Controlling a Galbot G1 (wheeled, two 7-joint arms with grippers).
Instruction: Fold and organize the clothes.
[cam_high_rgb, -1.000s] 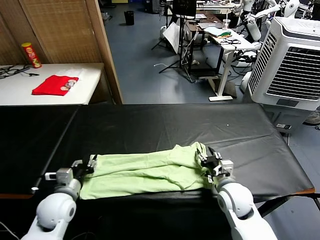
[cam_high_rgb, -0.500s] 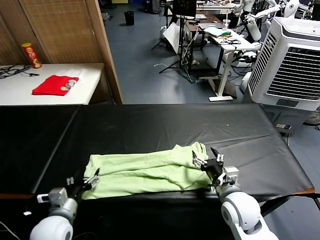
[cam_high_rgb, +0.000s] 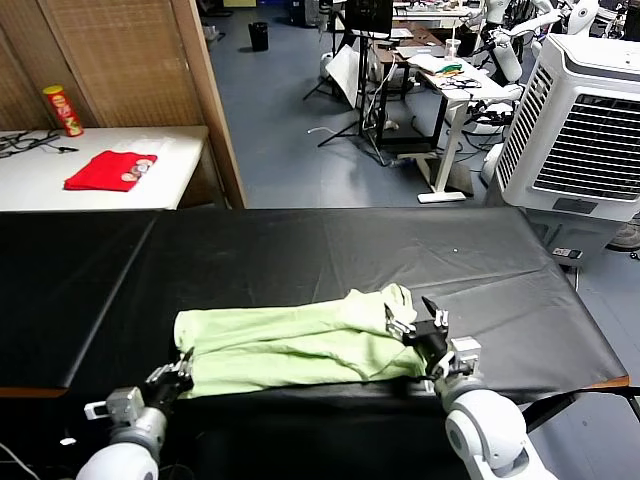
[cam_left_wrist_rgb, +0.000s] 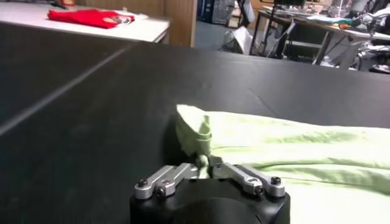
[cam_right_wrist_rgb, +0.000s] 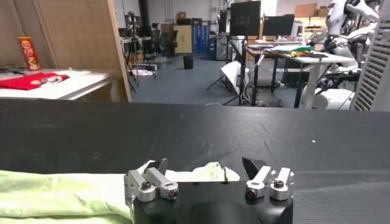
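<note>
The shirt (cam_left_wrist_rgb: 292, 146) runs off the left wrist view's edge. Its buttons, collar and print stay hidden in folds.

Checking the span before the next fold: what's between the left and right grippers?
In the head view, only the shirt lies between the left gripper and the right gripper, along the near table edge.

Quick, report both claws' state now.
Left claw: partly open, closing on a corner of the pale green soft fabric shirt.
Right claw: open at the shirt's other end, holding nothing.
</note>
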